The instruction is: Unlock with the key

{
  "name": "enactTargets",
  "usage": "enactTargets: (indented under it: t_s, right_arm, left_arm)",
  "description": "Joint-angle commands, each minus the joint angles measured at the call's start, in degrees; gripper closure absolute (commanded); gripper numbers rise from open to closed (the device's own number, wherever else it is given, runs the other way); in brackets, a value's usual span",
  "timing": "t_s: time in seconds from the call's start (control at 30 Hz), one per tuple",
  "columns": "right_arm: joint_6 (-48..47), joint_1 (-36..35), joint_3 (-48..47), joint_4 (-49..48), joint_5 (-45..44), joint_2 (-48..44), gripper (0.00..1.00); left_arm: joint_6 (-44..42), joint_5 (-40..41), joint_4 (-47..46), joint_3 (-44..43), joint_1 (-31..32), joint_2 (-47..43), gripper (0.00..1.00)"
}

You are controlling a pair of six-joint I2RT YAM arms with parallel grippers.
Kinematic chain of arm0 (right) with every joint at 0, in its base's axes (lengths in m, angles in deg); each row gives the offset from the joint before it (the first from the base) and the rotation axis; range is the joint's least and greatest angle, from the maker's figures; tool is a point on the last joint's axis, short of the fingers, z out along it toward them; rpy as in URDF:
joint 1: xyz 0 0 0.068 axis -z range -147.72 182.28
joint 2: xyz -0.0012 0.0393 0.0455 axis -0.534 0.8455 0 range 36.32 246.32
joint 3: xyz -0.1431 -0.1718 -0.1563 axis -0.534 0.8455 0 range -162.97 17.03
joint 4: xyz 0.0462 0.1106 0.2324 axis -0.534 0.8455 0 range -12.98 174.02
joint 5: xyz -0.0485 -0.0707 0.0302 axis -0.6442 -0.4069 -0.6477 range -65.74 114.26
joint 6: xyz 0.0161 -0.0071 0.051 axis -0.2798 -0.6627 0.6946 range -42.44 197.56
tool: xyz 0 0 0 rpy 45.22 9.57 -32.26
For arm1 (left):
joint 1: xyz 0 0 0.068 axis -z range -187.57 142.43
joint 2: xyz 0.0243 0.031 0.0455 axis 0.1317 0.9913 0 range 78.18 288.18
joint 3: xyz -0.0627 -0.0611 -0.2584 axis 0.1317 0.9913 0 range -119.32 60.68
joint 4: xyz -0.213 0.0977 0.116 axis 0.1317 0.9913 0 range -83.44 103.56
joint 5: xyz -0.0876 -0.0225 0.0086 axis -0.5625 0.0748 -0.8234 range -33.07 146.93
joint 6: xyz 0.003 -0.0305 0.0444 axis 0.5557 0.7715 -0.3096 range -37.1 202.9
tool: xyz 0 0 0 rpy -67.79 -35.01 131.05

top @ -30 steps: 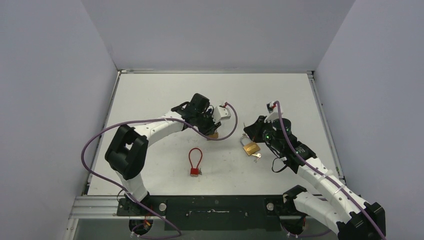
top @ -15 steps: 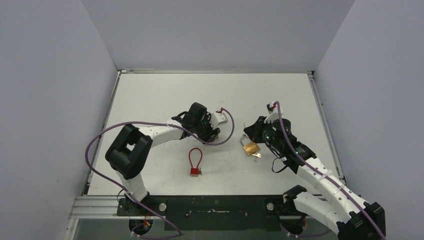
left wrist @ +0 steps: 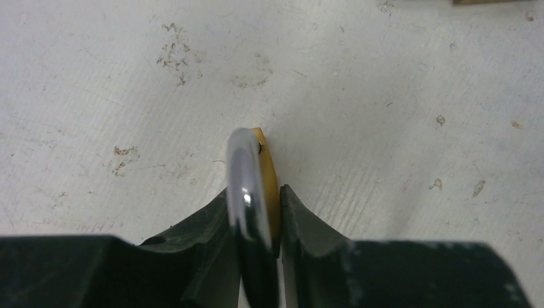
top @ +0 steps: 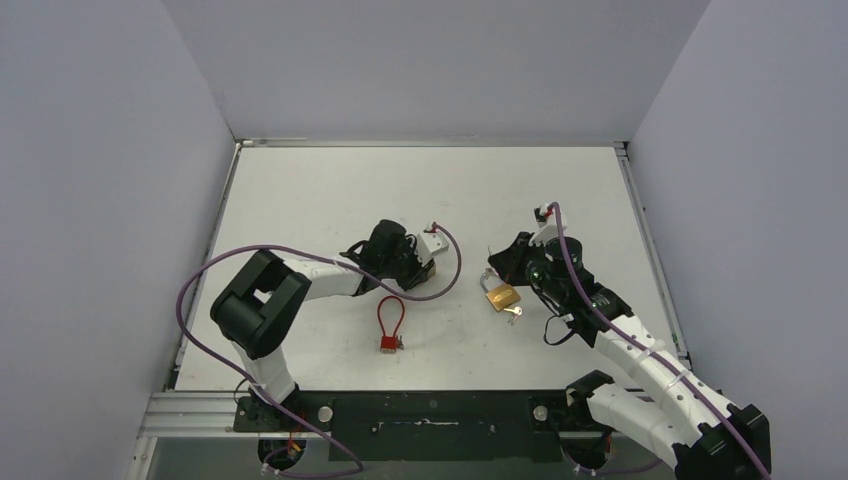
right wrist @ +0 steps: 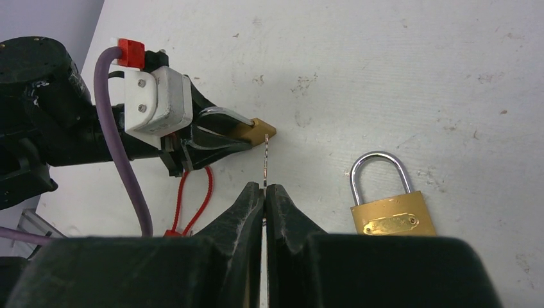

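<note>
My left gripper is shut on a small brass padlock, seen edge on with its silver shackle, and holds it low over the white table. The right wrist view shows that padlock sticking out of the left fingers. My right gripper is shut on a key, whose thin blade points at the held padlock and ends just short of its corner. In the top view the left gripper and the right gripper face each other mid-table.
A second, larger brass padlock lies flat under the right arm and also shows in the right wrist view. A small key lies beside it. A red cable lock lies near the left arm. Grey walls enclose the table.
My left arm has lowered, carrying its padlock along. The right arm and its key have not moved.
</note>
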Motion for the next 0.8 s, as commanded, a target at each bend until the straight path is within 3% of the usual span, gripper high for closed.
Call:
enactTargets:
  t_s: [0.0,0.1,0.37,0.47,0.63,0.77]
  right_arm:
    - [0.0,0.4,-0.3,-1.5,-0.7,-0.9,1.00]
    - [0.0,0.4,-0.3,-1.4,-0.7,-0.8,1.00]
    - [-2.6,0.5,-0.1,-2.3,0.8,-1.5,1.00]
    - [-4.1,0.5,-0.1,-3.5,3.4,-2.5,1.00]
    - [-5.1,0.5,0.4,-9.1,13.7,-3.5,1.00]
    - [-1.7,0.3,-0.3,-14.9,22.3,-2.8,1.00]
  left_arm:
    - [1.2,-2.0,-6.6,0.3,0.1,-1.8,0.84]
    - [2.0,-3.1,-7.5,0.3,0.0,-2.3,1.00]
    - [9.2,-7.2,-6.7,-2.1,-0.6,-10.8,1.00]
    - [14.4,-5.4,-6.5,-2.6,-0.4,-16.4,1.00]
    - [31.9,3.5,-3.4,-4.9,-0.6,-25.7,1.00]
    - [36.0,-0.2,4.2,-9.8,-0.7,-30.0,1.00]
